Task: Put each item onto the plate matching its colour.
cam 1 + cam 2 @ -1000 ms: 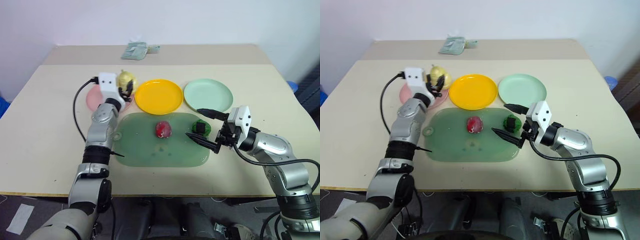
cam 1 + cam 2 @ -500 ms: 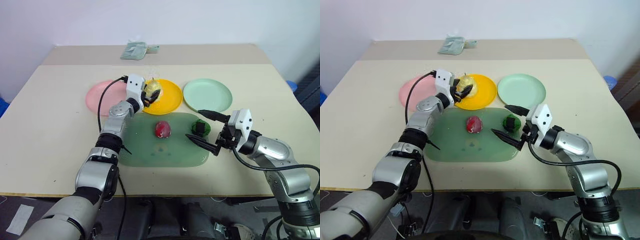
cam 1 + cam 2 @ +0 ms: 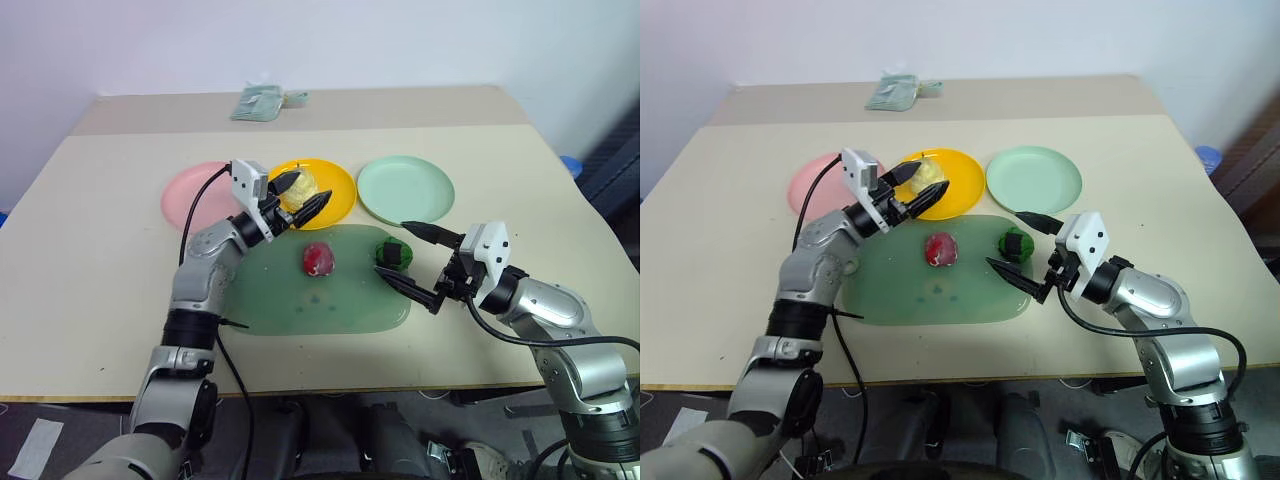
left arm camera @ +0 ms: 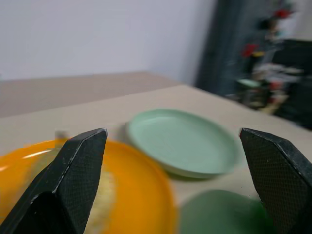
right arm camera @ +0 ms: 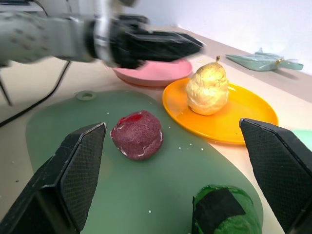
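your left gripper (image 3: 301, 196) hangs with jaws wide over the near edge of the yellow plate (image 3: 338, 200), holding nothing. the yellow pear-shaped item (image 5: 208, 89) stands upright on that plate, just past the fingertips. pink plate (image 3: 192, 197) sits bare to the yellow plate's left, mint green plate (image 3: 405, 187) bare to its right. nearer you than the yellow plate lies the translucent green mat (image 3: 290, 300) on the worktop (image 3: 90, 250), carrying the red item (image 3: 318, 258) and the green item (image 3: 396, 253). your right gripper (image 3: 416, 264) hovers beside the green item, jaws wide, empty.
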Tool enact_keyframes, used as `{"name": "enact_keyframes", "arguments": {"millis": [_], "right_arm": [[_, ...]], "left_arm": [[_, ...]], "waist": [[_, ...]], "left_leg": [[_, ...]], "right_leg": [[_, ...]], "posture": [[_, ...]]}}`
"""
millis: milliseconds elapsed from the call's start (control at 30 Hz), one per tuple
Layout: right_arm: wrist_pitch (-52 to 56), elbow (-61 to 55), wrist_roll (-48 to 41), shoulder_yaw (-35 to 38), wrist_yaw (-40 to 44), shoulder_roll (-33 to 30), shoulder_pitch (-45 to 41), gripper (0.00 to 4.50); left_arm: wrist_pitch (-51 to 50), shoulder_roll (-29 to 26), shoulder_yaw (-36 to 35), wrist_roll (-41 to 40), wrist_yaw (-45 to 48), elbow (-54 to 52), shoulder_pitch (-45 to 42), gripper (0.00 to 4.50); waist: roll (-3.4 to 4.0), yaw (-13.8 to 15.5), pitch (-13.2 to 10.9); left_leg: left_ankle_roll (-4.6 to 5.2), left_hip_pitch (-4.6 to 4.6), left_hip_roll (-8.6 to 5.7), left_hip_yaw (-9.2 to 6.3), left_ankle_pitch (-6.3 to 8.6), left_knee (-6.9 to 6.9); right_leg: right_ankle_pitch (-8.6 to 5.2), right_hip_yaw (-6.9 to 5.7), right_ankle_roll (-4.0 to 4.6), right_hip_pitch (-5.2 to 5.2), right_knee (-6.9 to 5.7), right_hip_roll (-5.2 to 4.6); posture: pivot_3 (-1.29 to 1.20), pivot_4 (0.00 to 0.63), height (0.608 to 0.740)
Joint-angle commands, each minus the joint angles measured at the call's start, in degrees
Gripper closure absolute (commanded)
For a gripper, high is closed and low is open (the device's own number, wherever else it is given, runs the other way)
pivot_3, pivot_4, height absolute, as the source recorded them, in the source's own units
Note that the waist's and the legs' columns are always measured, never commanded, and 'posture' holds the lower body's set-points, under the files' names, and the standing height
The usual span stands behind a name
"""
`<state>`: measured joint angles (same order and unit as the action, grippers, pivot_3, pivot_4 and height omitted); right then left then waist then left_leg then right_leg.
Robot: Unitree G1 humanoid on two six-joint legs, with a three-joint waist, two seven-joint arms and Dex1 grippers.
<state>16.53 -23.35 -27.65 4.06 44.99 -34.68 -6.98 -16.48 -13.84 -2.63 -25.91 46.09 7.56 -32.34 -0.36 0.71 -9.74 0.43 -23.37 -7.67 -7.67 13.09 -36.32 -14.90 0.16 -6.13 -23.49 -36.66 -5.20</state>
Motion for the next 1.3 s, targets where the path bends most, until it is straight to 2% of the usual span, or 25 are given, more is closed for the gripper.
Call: {"name": "enact_keyframes", "arguments": {"millis": [33, 267, 400, 567, 1067, 1300], "right_arm": [[-0.88, -1.21, -0.52, 0.74, -0.08, 0.61, -0.54, 0.00], [-1.10, -1.07, -0.31, 0.44, 0.09, 1.06, -0.42, 0.00], [-1.22, -1.56, -0.21, 0.67, -0.26, 1.24, 0.32, 0.00], [-1.15, -1.95, -0.27, 0.91, -0.58, 1.25, 0.66, 0.00], [-2.19, -1.54, 0.48, 1.10, 0.51, 0.07, 2.36, 0.00], [-1.49, -3.18, -0.69, 5.02, 2.32, -2.59, 8.02, 0.00]], "left_arm": [[-4.14, -2.23, 2.06, -2.69, 3.32, -7.07, 1.53, 0.06], [-1.45, -4.98, 8.54, 4.91, 4.18, -6.56, 3.39, 0.06], [2.33, -3.98, 11.85, 11.44, 0.52, -2.58, 3.28, 0.06], [3.51, -2.55, 13.86, 15.13, -1.97, -0.12, 3.04, 0.06], [-1.93, -3.90, 13.21, 14.52, -1.21, -4.23, 5.53, 0.06], [-3.24, -4.44, 13.07, 14.36, -1.06, -5.85, 6.33, 0.06]], "waist": [[0.00, 0.21, 0.00], [0.01, 0.07, 0.01], [0.03, 0.13, 0.02], [0.03, 0.12, 0.02], [0.03, 0.17, 0.02], [0.04, 0.29, 0.02]], "left_leg": [[0.04, 0.00, -0.01, -0.01, 0.03, -0.03], [0.16, 0.01, -0.01, -0.02, 0.10, -0.05], [0.17, 0.01, -0.01, -0.01, 0.10, -0.04], [0.18, 0.01, -0.02, -0.01, 0.11, -0.04], [0.22, 0.01, -0.02, -0.01, 0.13, -0.03], [0.22, 0.01, -0.01, -0.01, 0.13, -0.03]], "right_leg": [[0.00, 0.00, 0.00, 0.03, 0.00, 0.00], [0.00, 0.00, 0.00, 0.04, 0.01, 0.01], [0.00, 0.00, 0.01, 0.04, 0.01, 0.00], [0.00, 0.00, 0.01, 0.04, 0.02, 0.00], [0.00, 0.00, 0.00, 0.04, 0.02, -0.02], [0.00, 0.00, 0.01, 0.04, 0.01, -0.01]], "posture": [[0.00, 0.150, 0.740], [0.00, 0.150, 0.740], [0.00, 0.150, 0.740], [0.00, 0.150, 0.740], [0.00, 0.150, 0.740], [0.00, 0.150, 0.740]]}}
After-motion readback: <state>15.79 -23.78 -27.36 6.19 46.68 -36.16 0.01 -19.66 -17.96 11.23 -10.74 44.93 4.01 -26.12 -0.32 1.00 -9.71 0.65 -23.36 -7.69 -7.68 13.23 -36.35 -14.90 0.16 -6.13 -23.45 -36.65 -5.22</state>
